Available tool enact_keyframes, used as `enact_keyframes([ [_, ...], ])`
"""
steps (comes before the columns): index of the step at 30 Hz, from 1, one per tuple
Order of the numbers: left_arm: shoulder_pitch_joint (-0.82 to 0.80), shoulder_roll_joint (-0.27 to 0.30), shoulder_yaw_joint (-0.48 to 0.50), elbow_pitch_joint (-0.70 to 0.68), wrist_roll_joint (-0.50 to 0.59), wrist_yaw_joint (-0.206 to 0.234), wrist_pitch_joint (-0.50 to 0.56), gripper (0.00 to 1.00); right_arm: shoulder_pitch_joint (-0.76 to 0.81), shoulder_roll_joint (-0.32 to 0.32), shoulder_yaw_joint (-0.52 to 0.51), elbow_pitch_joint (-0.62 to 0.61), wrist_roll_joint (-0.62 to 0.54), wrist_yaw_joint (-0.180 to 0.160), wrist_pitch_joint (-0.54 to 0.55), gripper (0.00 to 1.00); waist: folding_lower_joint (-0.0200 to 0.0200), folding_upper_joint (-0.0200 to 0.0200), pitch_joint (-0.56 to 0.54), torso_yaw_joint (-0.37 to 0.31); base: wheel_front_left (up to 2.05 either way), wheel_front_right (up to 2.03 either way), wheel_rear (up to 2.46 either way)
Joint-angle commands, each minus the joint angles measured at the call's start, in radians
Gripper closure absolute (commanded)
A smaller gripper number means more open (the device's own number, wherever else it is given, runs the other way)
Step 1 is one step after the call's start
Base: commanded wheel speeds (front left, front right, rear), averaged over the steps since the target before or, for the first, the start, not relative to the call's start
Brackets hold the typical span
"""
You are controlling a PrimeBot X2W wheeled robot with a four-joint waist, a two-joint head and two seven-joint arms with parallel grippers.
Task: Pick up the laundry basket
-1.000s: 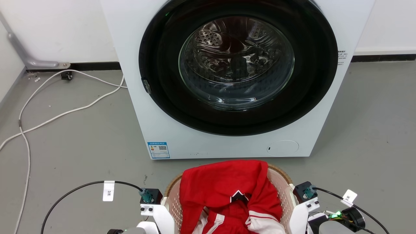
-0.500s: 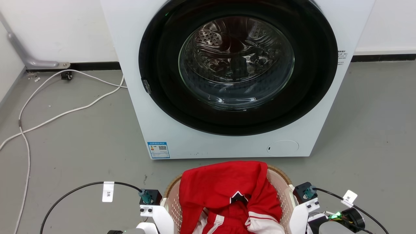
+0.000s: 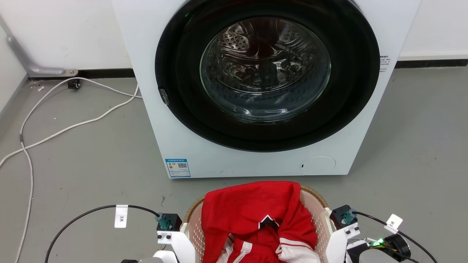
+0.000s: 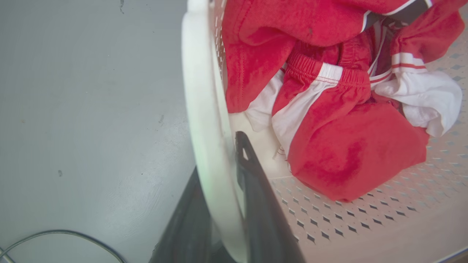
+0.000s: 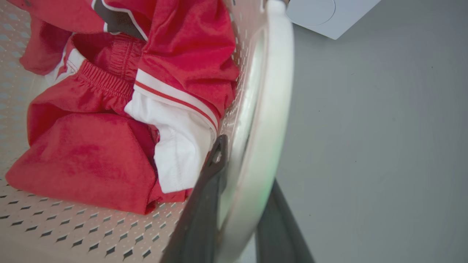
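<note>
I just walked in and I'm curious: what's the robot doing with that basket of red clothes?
The robot holds the laundry basket with both claws. Its left claw and right claw each pinch a white handle, one finger inside the basket and one outside. Red and white clothes lie in it, in front of the washing machine. Whether it's lifted yet, I can't tell.

washer (image 3: 219,153) behind laundry basket (image 3: 319,213) | garments (image 3: 252,212) in basket, draped over far rim | cables (image 3: 65,128) on floor (image 3: 91,171) left of washer | left gripper (image 4: 219,160) clamped astride left handle (image 4: 203,102), right gripper (image 5: 246,162) astride right handle (image 5: 272,102)
</note>
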Motion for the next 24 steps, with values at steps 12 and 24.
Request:
enact_keyframes([
  [12,-0.021,-0.009,-0.016,-0.008,-0.018,-0.013,-0.01,1.0,0.006,0.008,0.018,-0.005,0.011,0.012,-0.002,1.0,-0.0001,-0.0001,0.001,0.002,0.0,0.0,0.0],
  [24,-0.019,-0.007,-0.032,-0.01,-0.033,-0.013,-0.013,1.0,0.004,0.005,0.025,-0.005,0.014,0.012,0.0,1.0,-0.0001,-0.0001,-0.002,0.003,0.0,0.0,0.0],
])
